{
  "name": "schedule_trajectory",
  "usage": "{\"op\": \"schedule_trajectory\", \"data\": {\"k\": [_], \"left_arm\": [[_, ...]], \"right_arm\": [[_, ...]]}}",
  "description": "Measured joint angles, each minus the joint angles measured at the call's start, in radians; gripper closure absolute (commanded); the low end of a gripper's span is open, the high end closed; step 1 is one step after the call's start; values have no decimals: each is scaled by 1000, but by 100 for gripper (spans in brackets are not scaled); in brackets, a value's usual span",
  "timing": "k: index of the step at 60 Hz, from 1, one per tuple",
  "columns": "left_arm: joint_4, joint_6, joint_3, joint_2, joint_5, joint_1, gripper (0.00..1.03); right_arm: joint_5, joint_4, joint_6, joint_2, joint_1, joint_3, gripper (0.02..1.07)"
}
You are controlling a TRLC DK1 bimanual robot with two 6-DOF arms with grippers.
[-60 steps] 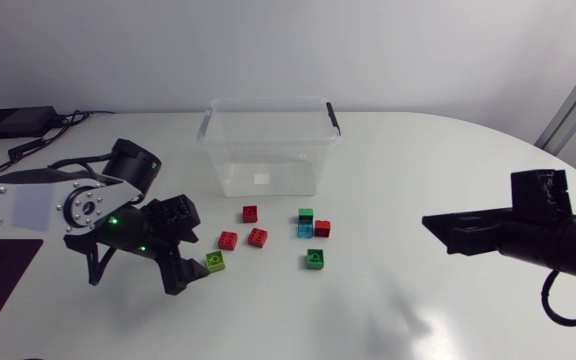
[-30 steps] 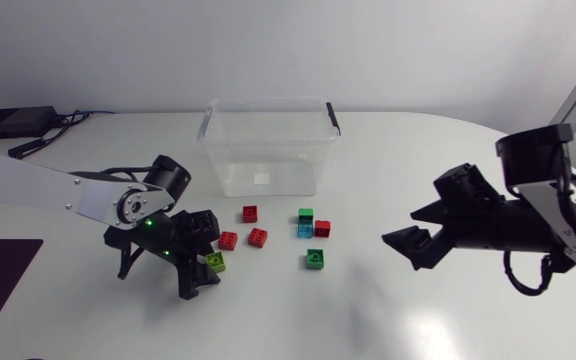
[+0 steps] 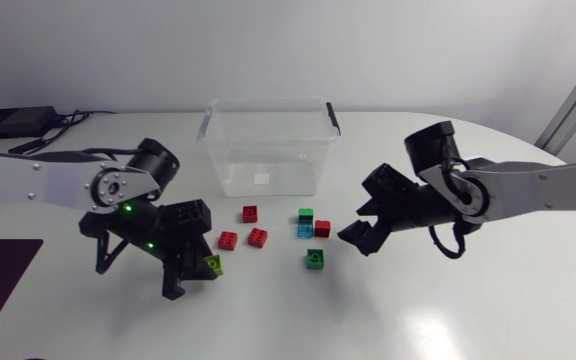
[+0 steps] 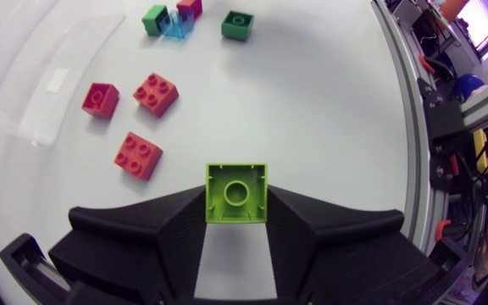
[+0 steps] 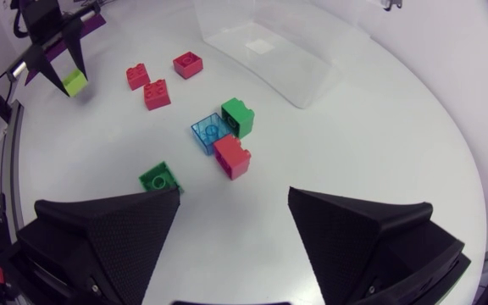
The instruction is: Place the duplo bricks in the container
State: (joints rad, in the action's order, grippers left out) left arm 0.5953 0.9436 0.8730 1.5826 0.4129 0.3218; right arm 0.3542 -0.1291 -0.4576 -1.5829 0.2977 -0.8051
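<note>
Left of centre on the counter, my left gripper is clamped on the lime brick, one black finger pressed to each side. Whether that brick is off the surface, I can't tell from here. Just right of it lie three red bricks in a loose group, none touching. Further right there's a tight cluster: the far green brick, the clear blue brick and a fourth red brick, packed together. The near green brick sits alone just on the near side of them. My right gripper is just right of that cluster, fingers spread wide apart, the cluster lying ahead of them. At the far side, middle, stands the clear container, open-topped, well apart from both grippers.
</note>
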Motion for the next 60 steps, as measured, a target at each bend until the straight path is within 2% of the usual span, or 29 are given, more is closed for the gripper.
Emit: {"op": "schedule_trajectory", "data": {"k": [16,22,27,31,40,45,53,60], "left_arm": [[164,-1,195,-163,55,-19,79],[174,-9,296,-162,64,-39,79],[170,-37,365,-148,74,-51,79],[143,-64,417,-116,77,-54,79],[53,-141,499,0,80,-60,79],[-2,-197,547,74,80,-64,78],[-82,-298,660,189,78,-82,78],[-199,-381,743,270,8,-97,76]], "right_arm": [[-15,22,-34,-190,59,-117,20],[-38,22,-48,-245,80,-167,39],[-47,20,-53,-282,88,-206,59],[-64,12,-54,-311,94,-237,67],[-93,-20,-68,-356,100,-267,67],[-111,-33,-72,-362,101,-267,80],[-121,-40,-78,-362,101,-266,82],[-132,-74,-79,-315,100,-230,85]]}}
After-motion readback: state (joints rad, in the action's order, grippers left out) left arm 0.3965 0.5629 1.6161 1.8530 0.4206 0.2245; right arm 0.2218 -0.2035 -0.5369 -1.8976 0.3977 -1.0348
